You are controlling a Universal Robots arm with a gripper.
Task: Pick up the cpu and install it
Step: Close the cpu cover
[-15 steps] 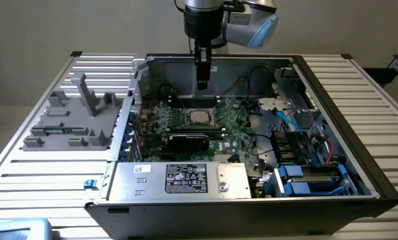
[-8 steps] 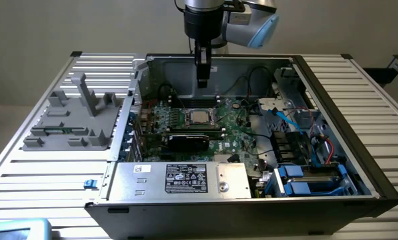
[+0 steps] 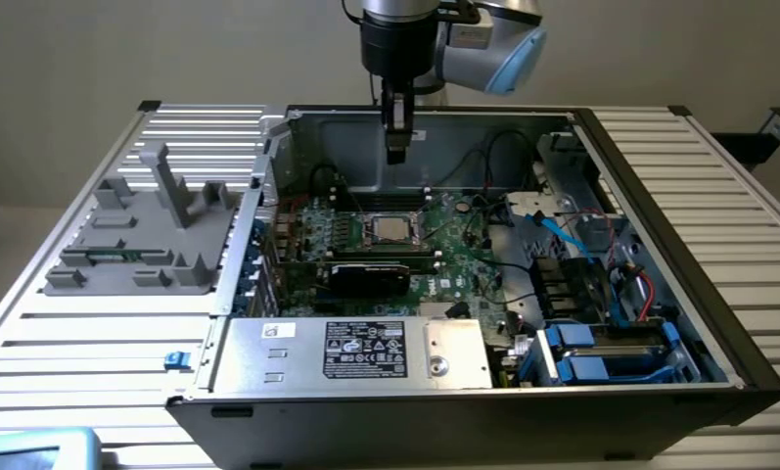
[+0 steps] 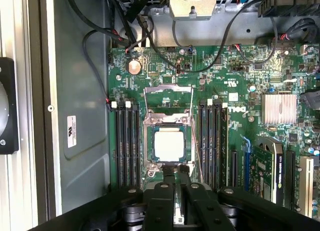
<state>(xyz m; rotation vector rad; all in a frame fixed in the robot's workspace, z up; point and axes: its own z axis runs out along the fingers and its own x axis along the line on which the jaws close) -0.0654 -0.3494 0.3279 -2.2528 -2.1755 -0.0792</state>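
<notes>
Gripper (image 3: 396,152) check: you have it hanging above the open computer case (image 3: 651,225), over the far part of the motherboard (image 3: 466,257). Its fingers (image 4: 168,177) are pressed almost together and carry nothing. You can see the cpu (image 3: 390,230) lying flat in the socket (image 4: 148,147), silver top up and apart from the gripper. The black graphics card (image 3: 370,277) sits just near of it. A grey fixture (image 3: 142,245) rests on the surface (image 3: 89,343) at the exterior view's left.

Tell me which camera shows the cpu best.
The wrist view: it looks straight down on the cpu, its silver top plain in the socket. The exterior view shows the cpu small and slanted on the motherboard.
</notes>
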